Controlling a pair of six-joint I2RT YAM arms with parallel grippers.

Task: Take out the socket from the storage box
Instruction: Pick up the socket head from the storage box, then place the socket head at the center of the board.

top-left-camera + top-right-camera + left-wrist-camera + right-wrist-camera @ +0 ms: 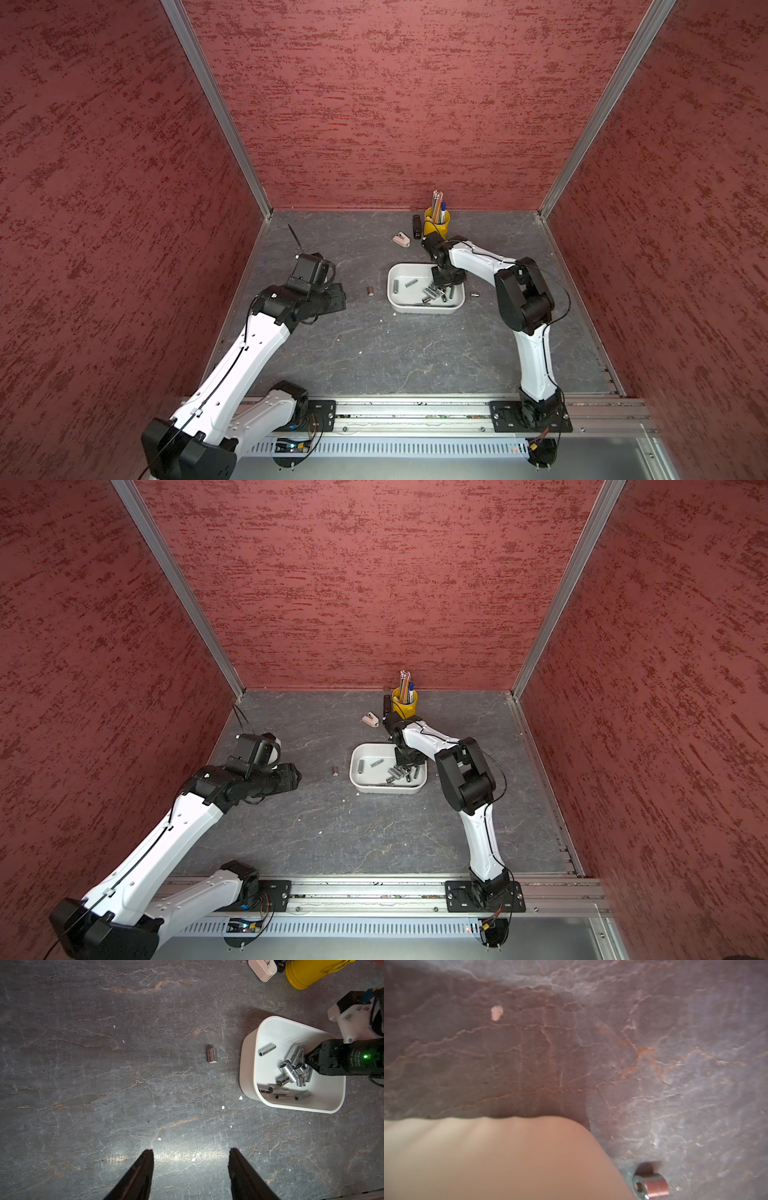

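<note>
Since the grey stone-patterned tabletop [374,357] bears only two loose chrome sockets [370,291], either side of the shallow white plastic storage box [419,309], most sit piled inside. Right gripper [304,1060] dips into that pile [291,1070], grip impossible to tell; left gripper [191,1150] hangs spread, empty. Yellow pen cup [440,228] stands clear behind.

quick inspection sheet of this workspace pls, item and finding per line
surface: grey marbled tabletop, a few white specks
job's things: storage box holds a heap of sockets; loose socket on the table toward the left arm, second socket toward the right arm
clutter: yellow pen cup, pink-white block, black stapler-like item, behind the box
grippers: left gripper open above the table; right gripper down in the box among sockets, grip unclear
cables: black left arm cable, right arm cable
surroundings: red textured walls, aluminium rail in front
</note>
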